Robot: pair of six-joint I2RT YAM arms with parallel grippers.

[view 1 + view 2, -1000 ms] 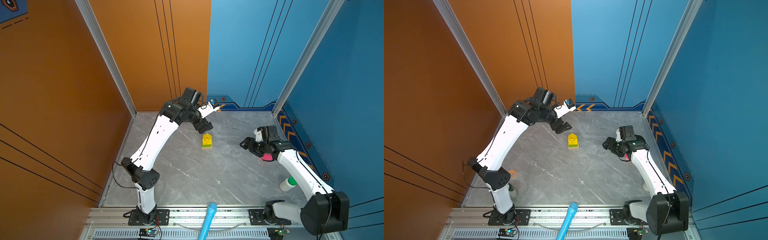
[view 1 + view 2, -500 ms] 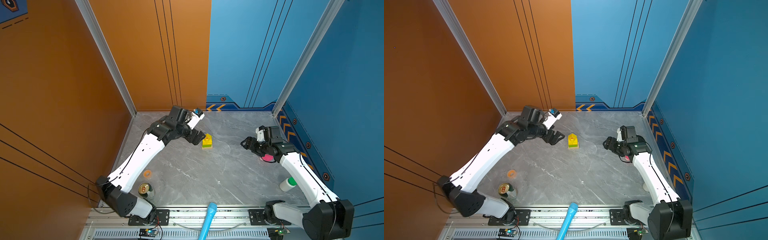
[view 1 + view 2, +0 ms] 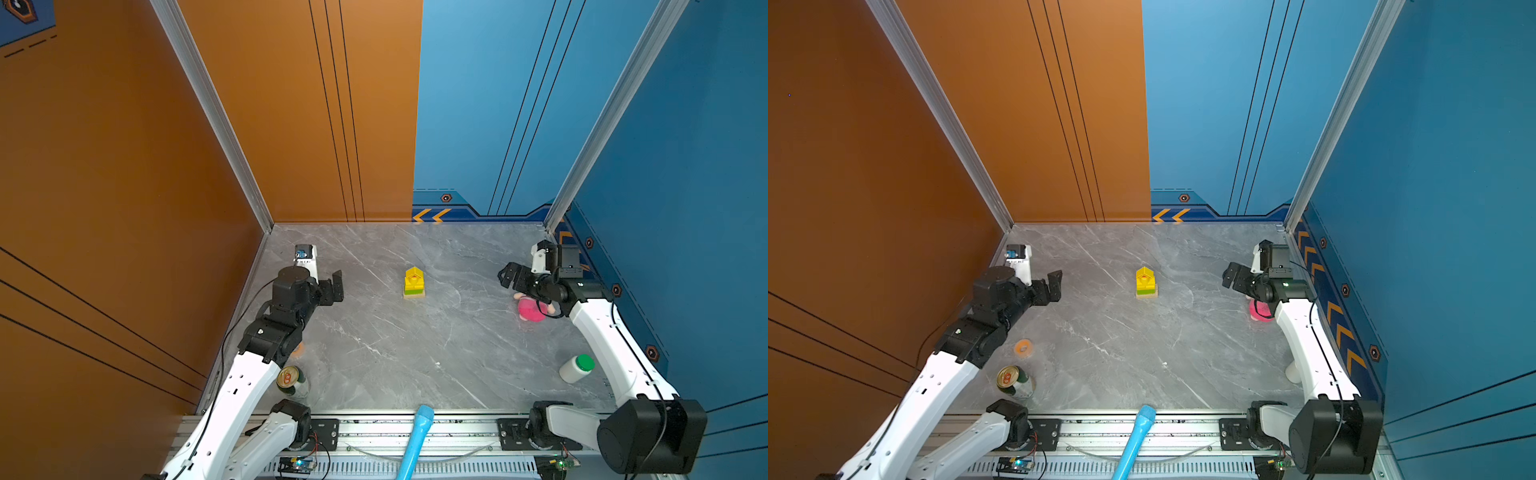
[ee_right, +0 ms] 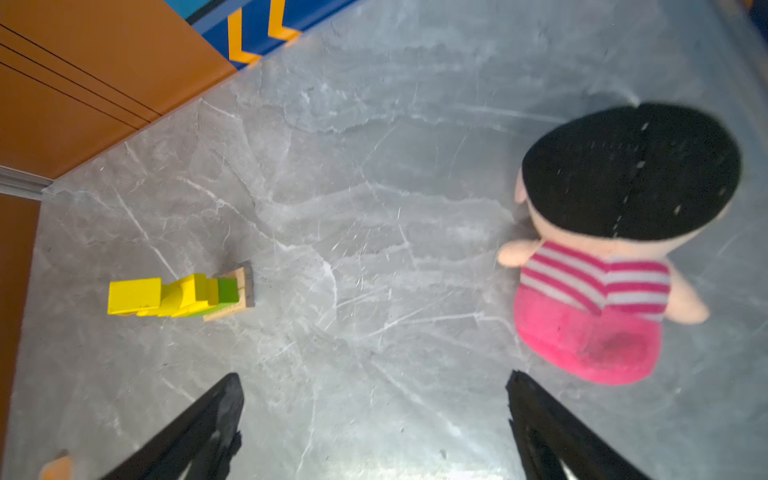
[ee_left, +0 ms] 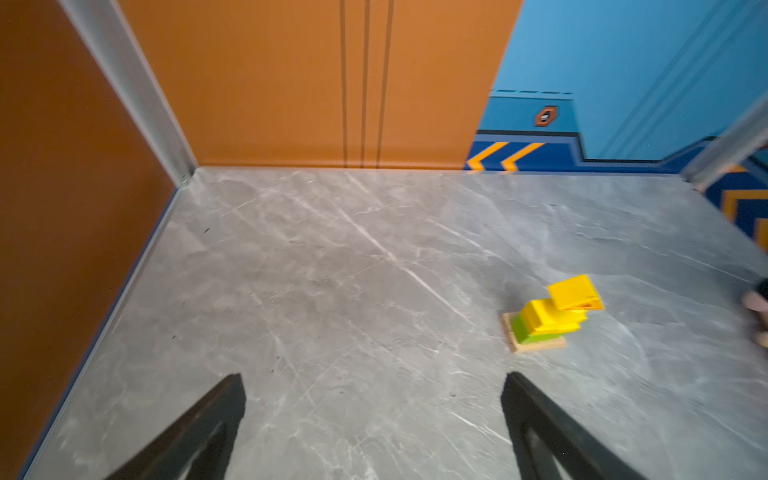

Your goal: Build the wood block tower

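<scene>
Both grippers are gaping wide and gripping nothing. The left gripper [image 3: 335, 286] is hovering over the left side of the table [image 3: 374, 357] and the right gripper [image 3: 510, 279] over the right side, each well apart from the tower [image 3: 414, 283]. The tower is standing mid-table, slightly toward the far side, and is showing a tan base, a green layer, yellow pieces and a pointed top in both top views. The build is looking finished, so the step in hand is probably pulling clear. Doing that well is meaning drawing each arm back along its own side and not sweeping across the centre, since loose stacked blocks would likely be toppling at a nudge. The right arm is needing to mind the doll [image 3: 532, 311] just beside it, and the left arm the can [image 3: 289, 379] near its elbow.
</scene>
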